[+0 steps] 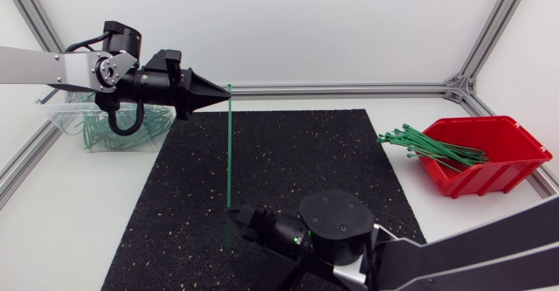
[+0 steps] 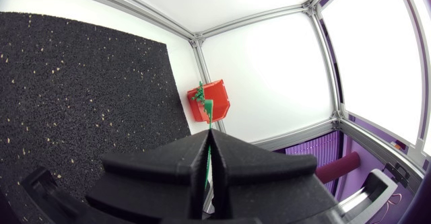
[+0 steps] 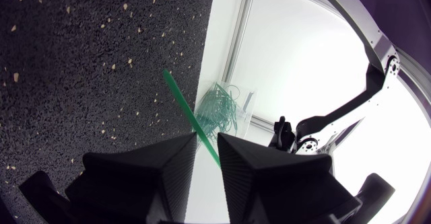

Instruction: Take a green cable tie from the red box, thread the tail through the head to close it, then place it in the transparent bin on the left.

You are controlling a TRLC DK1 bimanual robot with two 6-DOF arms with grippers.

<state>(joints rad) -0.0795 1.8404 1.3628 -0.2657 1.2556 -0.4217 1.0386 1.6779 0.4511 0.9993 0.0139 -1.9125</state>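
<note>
A thin green plastic cable tie (image 1: 229,151) is clamped at its far end by the matte black left gripper (image 1: 223,92). Its near part lies at the right gripper (image 1: 238,214), whose hold cannot be told. The tail is best bent slowly towards the head and kept aligned with it.

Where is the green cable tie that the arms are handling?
In the head view the cable tie stretches straight over the black mat, from the left gripper to the right gripper.
</note>
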